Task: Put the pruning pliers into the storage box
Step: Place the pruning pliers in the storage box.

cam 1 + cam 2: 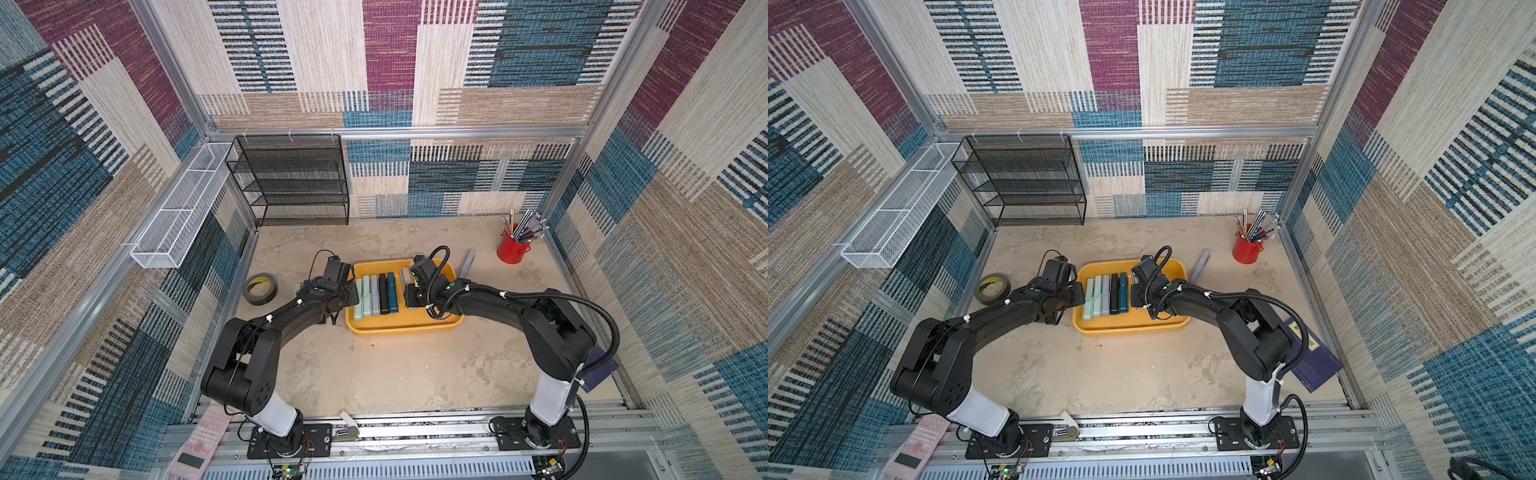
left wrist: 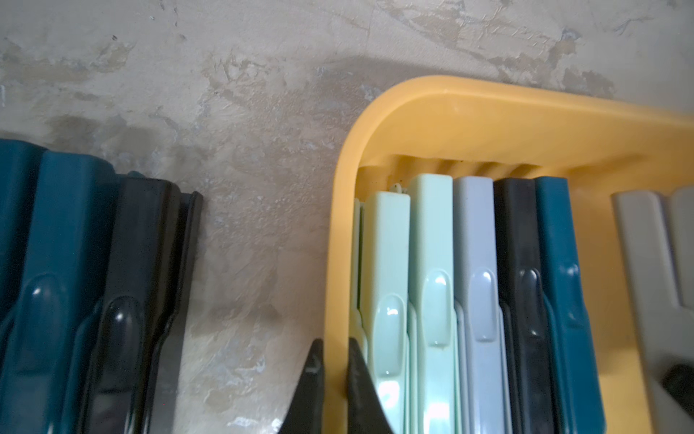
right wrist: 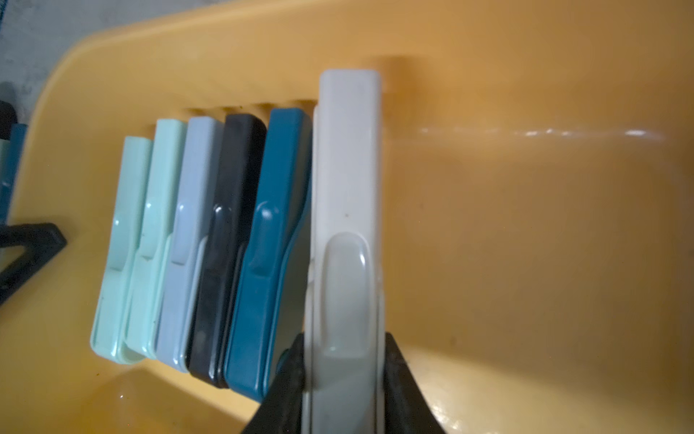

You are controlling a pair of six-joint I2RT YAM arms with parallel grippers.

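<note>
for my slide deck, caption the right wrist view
Right gripper holds a cream pruning plier beside five pliers in the storage box

Teal pliers (image 2: pixel 64 244), black pliers (image 2: pixel 142 244): ends beyond the view's edge

Probably a lab test cell: aluminium frame (image 1: pixel 399 132), carpet-patterned walls (image 1: pixel 390 50), bolted-down base rail (image 1: pixel 415 440).

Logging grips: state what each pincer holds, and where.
Right pincer: cream pliers, clamped across its sides by the raised tab. Left pincer: storage box, by its side rim.
</note>
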